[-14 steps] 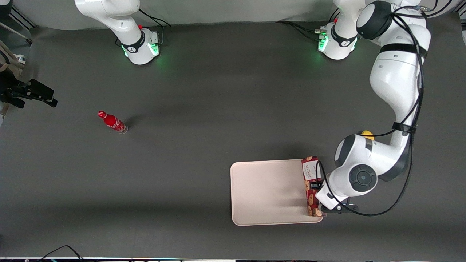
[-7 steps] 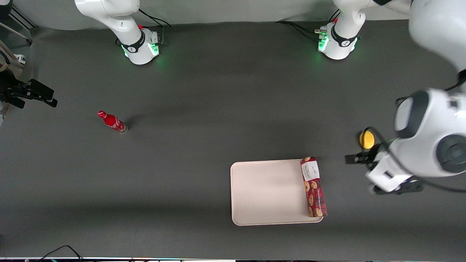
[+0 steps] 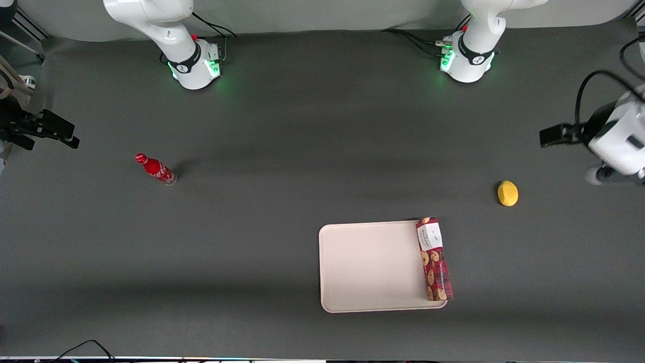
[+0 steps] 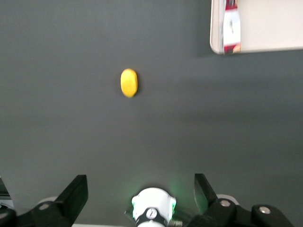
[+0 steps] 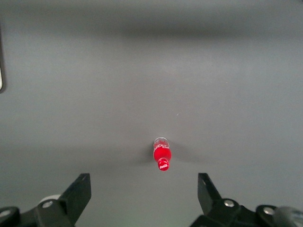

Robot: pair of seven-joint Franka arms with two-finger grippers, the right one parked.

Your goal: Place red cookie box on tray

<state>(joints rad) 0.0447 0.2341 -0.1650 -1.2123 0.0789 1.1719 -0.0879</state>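
Observation:
The red cookie box [image 3: 434, 259] lies flat on the cream tray [image 3: 370, 267], along the tray's rim at the working arm's end, white label end farther from the front camera. Its near end reaches slightly over the rim. My left gripper [image 3: 552, 136] is high up at the working arm's edge of the table, well away from the tray. In the left wrist view the gripper [image 4: 140, 187] is wide open and empty; the box [image 4: 231, 28] and the tray [image 4: 270, 28] show far from it.
A yellow lemon [image 3: 507, 193] lies on the dark table between tray and gripper; it also shows in the left wrist view [image 4: 129, 82]. A small red bottle [image 3: 155, 169] stands toward the parked arm's end. The working arm's base [image 4: 151, 210] glows green.
The gripper let go of the box at the tray's edge, then rose and pulled away toward the working arm's end of the table. The box stays on the tray.

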